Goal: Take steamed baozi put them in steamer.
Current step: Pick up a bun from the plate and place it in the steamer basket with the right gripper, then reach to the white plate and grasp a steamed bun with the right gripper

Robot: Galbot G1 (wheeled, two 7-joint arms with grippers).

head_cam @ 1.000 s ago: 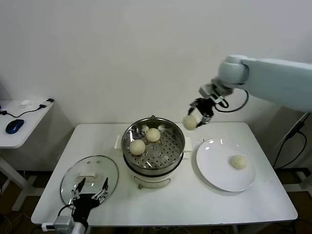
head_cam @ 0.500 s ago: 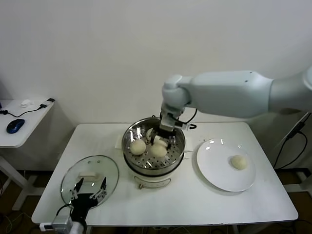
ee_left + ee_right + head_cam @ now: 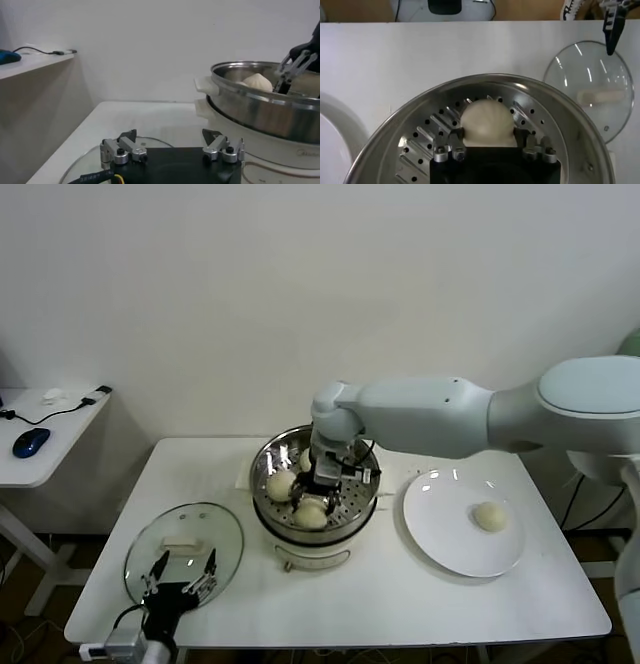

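The right gripper (image 3: 322, 486), which swung in from the plate side, now spreads its fingers around a pale round bun (image 3: 486, 122) on the shiny steel steamer (image 3: 268, 459) tray's front edge, leaving one plated.

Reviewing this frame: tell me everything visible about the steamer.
The steamer is a round, shiny stainless-steel pot on a cream-white base with side handles, upright near the table's middle, between the glass lid and the white plate. It is uncovered. Its perforated tray holds three baozi. The right gripper reaches inside, its fingers straddling the front baozi, which rests on the tray.
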